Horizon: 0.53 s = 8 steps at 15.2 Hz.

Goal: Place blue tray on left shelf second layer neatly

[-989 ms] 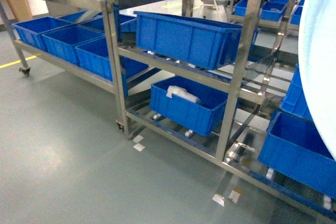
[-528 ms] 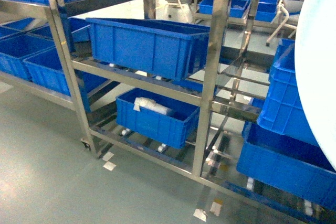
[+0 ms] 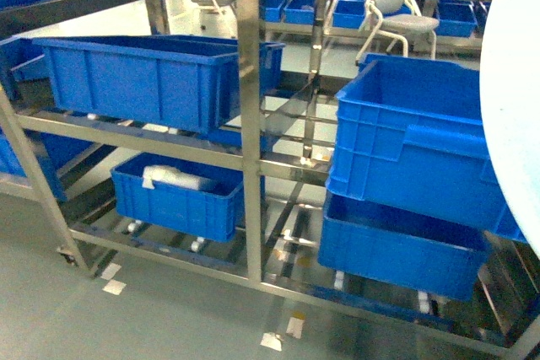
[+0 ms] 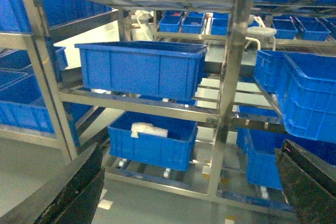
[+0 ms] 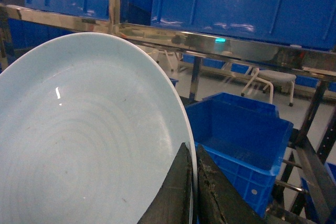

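The stainless-steel rack (image 3: pixel 248 124) fills the head view, its mirror-like upright standing between two bays. On the left shelf second layer (image 3: pixel 135 137) a large dark-blue crate (image 3: pixel 139 77) sits across most of the tier; a smaller crate (image 3: pixel 181 196) holding a white bundle (image 3: pixel 173 178) lies below it. Right of the upright, two more crates (image 3: pixel 413 158) are stacked.

Only a pale curved edge of the blue tray (image 3: pixel 513 99) shows at the head view's right border. The right wrist view shows what that view hides: the tray (image 5: pixel 84 135) stands nearly on edge, its smooth face toward the camera, and the right gripper (image 5: pixel 190 192) pinches its rim between closed jaws.

The left wrist view shows the same bay, with open space above the large crate (image 4: pixel 142 69) under the next tier. The left gripper's fingers (image 4: pixel 73 192) stand wide apart at the bottom corners, holding nothing.
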Tool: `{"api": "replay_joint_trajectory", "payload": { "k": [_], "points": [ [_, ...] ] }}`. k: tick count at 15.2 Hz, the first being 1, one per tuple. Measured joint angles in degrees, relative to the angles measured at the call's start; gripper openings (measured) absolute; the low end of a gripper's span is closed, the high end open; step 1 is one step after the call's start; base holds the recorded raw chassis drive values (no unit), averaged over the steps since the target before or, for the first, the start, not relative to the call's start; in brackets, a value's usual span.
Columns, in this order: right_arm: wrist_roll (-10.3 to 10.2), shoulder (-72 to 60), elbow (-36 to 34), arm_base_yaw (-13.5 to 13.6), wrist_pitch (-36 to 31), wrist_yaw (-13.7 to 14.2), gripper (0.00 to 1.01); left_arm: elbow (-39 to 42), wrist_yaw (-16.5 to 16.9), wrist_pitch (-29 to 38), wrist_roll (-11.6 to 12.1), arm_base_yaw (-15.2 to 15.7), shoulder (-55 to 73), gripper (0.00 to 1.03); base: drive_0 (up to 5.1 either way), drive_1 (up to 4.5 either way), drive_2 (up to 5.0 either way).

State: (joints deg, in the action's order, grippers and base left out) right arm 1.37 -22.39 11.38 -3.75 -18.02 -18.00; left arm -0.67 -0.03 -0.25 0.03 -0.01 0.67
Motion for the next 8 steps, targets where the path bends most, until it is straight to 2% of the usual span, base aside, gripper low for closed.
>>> {"api": "replay_joint_trajectory", "payload": {
  "k": [8],
  "points": [
    [0.0, 0.0, 0.0, 0.0, 0.1, 0.0, 0.02, 0.0, 0.0, 0.0, 0.0, 0.0, 0.0, 0.98, -1.7, -1.67, -1.7]
  ]
}}
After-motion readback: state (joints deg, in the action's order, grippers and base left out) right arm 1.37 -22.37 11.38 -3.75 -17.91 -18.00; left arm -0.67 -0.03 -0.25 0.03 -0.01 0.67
